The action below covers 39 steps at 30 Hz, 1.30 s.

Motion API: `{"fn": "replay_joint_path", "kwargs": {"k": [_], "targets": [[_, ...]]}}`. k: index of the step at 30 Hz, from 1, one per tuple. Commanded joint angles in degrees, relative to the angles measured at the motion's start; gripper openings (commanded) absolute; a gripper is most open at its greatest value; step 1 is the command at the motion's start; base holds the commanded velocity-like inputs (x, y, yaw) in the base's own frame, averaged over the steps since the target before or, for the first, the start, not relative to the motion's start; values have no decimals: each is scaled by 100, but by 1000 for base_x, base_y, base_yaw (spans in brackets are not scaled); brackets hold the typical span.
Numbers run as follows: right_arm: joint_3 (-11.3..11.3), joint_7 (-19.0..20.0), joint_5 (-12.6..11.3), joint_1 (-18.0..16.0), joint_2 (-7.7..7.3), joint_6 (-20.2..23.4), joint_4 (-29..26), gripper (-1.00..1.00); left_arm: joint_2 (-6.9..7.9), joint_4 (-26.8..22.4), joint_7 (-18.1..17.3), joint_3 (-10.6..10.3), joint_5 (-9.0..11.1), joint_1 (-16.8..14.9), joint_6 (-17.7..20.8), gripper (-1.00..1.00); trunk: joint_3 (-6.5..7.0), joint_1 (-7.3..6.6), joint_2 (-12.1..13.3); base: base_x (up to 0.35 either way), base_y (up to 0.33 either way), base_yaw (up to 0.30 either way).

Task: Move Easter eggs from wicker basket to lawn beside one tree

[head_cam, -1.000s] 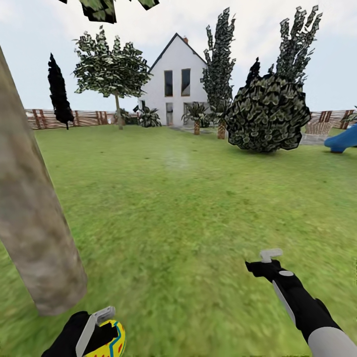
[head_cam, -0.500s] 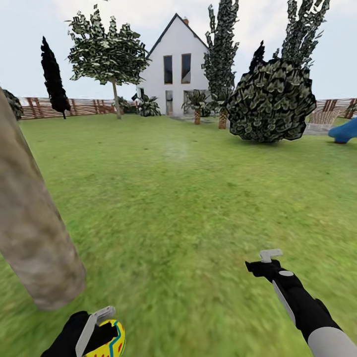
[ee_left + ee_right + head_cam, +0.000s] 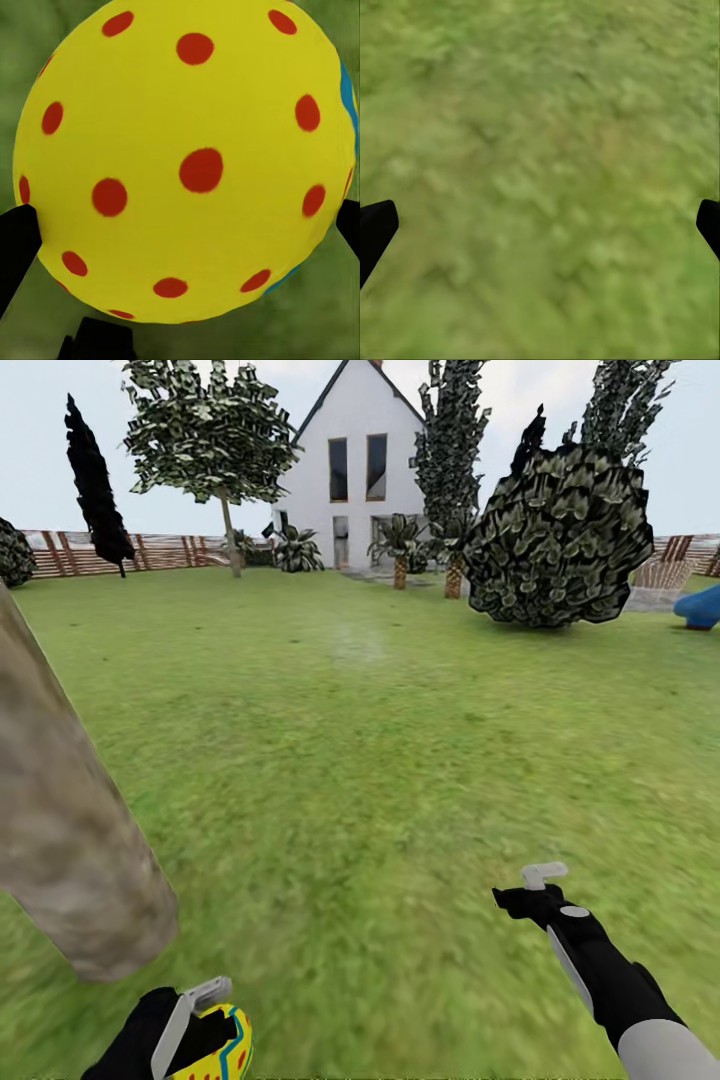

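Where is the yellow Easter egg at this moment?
The Easter egg is held in the left gripper at the head view's bottom left, just in front of the thick tree trunk, above the lawn.

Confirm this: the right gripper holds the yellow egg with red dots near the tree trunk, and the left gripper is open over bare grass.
The sides are swapped. The left gripper holds the yellow egg with red dots near the tree trunk, as the left wrist view shows; the right gripper is open over bare grass, as the right wrist view shows.
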Motion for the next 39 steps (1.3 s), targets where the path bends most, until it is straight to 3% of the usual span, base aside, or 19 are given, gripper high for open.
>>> {"fn": "replay_joint_path", "kwargs": {"k": [1,4,12,32,39], "targets": [[7,12,11,-2,-5,36,-12,100,-4,-5,53,5,58,-3,22,-100,-28,2,-4,107,248,0],[5,13,11,-2,-5,36,-12,100,-4,-5,58,6,57,-3,20,-100,-95,9,-8,165,241,0],[4,13,11,-1,-5,29,-12,100,-19,10,61,-1,50,-3,31,-100,-95,9,-8,49,54,0],[4,14,11,0,4,35,-12,100,-20,56,67,6,41,-3,31,-100,-538,61,-35,0,0,0],[54,51,13,0,-50,28,137,100,91,88,36,-18,77,-2,13,-100,-538,61,-35,0,0,0]]}}
